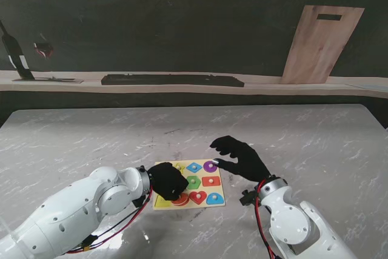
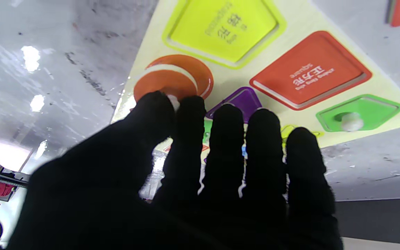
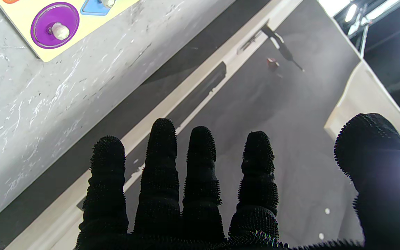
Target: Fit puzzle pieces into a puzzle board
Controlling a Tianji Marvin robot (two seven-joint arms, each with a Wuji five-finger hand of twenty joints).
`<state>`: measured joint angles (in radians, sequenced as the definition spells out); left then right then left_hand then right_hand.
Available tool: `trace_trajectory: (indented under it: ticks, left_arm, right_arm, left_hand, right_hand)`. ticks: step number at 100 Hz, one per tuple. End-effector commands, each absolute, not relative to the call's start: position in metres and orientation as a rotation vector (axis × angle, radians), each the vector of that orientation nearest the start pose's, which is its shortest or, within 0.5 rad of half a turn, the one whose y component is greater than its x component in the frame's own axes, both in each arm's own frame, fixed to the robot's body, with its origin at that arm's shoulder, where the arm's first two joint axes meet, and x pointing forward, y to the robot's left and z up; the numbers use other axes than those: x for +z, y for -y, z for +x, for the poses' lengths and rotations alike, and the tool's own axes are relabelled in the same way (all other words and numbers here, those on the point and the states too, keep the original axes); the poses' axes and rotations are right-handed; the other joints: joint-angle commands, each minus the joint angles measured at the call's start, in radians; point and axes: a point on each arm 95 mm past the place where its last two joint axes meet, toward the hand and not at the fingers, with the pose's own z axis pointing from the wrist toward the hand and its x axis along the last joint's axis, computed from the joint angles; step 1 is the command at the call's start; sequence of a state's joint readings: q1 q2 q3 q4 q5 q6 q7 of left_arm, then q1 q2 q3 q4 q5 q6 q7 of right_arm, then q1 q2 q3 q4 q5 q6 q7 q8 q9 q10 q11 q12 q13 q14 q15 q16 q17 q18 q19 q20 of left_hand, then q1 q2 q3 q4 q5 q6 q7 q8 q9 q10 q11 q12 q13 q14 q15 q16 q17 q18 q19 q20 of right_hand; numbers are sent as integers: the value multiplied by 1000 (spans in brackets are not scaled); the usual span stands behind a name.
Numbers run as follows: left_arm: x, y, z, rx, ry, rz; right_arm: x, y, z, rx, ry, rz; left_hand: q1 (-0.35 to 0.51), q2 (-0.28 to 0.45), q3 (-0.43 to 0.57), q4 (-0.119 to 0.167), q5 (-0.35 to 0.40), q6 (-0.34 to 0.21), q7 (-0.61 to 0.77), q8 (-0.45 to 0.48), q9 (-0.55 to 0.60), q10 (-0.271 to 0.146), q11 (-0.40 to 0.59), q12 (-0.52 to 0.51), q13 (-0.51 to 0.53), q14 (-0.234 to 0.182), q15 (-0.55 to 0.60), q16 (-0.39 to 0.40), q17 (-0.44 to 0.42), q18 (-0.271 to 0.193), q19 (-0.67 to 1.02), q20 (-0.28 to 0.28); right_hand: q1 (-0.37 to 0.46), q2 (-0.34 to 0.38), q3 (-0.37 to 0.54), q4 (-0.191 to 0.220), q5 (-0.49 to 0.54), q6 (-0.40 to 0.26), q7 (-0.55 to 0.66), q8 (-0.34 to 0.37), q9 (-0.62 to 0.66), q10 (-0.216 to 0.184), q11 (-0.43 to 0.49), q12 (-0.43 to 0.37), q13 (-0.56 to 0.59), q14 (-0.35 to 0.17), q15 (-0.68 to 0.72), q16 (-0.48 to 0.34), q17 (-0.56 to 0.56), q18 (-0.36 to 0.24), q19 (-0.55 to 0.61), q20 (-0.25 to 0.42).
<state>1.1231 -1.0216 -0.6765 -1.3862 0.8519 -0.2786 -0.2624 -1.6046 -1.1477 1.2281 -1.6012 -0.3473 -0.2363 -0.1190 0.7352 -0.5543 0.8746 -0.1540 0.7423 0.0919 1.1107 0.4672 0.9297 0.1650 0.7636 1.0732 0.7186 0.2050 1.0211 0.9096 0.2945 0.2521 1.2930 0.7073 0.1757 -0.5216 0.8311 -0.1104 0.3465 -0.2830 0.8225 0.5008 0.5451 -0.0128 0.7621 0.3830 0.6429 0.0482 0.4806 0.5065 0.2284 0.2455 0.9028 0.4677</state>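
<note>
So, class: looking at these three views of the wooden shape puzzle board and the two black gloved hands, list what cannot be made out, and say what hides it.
- Stand view: the black gloved left hand covers the yellow wooden puzzle board's left part.
- Left wrist view: the orange round piece's white knob sits under the fingertips; the grip is unclear.
- Right wrist view: the black gloved right hand, spread, faces the far wall; only the board's corner with the purple round piece shows, the rest cut off.
</note>
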Motion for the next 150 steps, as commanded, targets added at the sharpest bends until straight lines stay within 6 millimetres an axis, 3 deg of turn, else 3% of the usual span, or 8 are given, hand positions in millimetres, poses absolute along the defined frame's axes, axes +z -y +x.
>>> trace_trajectory:
  ticks: [1, 150]
  left_arm:
    - [-352, 94, 425, -1419, -2311, -864]
    - [-355, 103, 429, -1374, -2407, -796]
  right_arm:
    - [-315, -19, 386, -2507, 1196, -1919]
    - [-315, -18, 387, -2512, 1185, -1922]
  left_hand:
    - [14, 16, 85, 96, -4, -67, 59, 26, 19, 20, 27, 19, 46, 3, 40, 15, 6, 139, 50, 26]
    - [13, 30, 66, 89, -11, -67, 54, 20, 11, 15, 32, 10, 44, -3, 27, 18, 8, 135, 43, 24]
  right_hand:
    - [-15, 14, -11, 37, 10, -36, -11, 13, 19, -19, -2, 5, 0, 1, 13, 6, -13, 4, 4, 17]
    - [-15, 14, -13, 37, 12, -35, -10, 14, 19, -21, -3, 5, 0, -1, 12, 6, -13, 4, 3, 18]
